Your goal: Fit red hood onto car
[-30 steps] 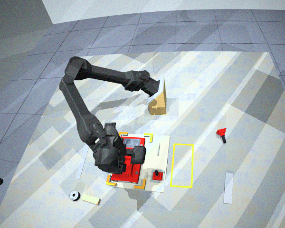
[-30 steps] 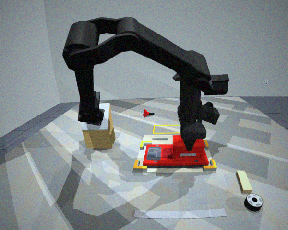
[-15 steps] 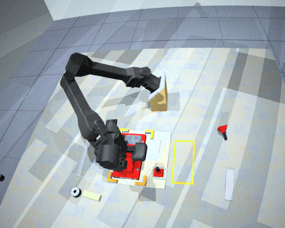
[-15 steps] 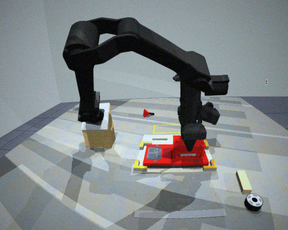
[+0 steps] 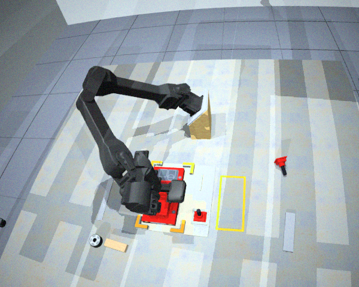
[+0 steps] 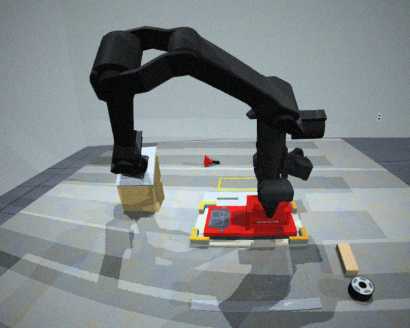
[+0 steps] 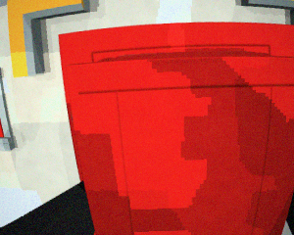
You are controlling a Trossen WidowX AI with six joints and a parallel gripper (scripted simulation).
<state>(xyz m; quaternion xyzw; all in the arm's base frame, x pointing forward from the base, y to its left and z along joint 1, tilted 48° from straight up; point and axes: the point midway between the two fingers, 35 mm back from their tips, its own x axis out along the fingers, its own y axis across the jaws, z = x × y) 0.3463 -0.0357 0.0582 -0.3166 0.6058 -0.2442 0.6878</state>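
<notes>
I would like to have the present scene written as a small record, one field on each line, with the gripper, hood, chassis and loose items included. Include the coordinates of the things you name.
gripper: shut on the hood, fingers down at the car [image 5: 166,200] [image 6: 270,212]
hood [image 6: 251,208] [image 7: 152,147]: over the rear deck, apparently at or near seating
pegs and holes: fit cannot be confirmed
chassis [image 5: 179,173] [image 6: 233,229]: in the jig [image 5: 189,164] [image 6: 199,238]
wheel [image 5: 95,240] [image 6: 361,288]: on the table, beside the wood block [image 5: 115,245] [image 6: 347,259]
remaining: release, withdraw
</notes>
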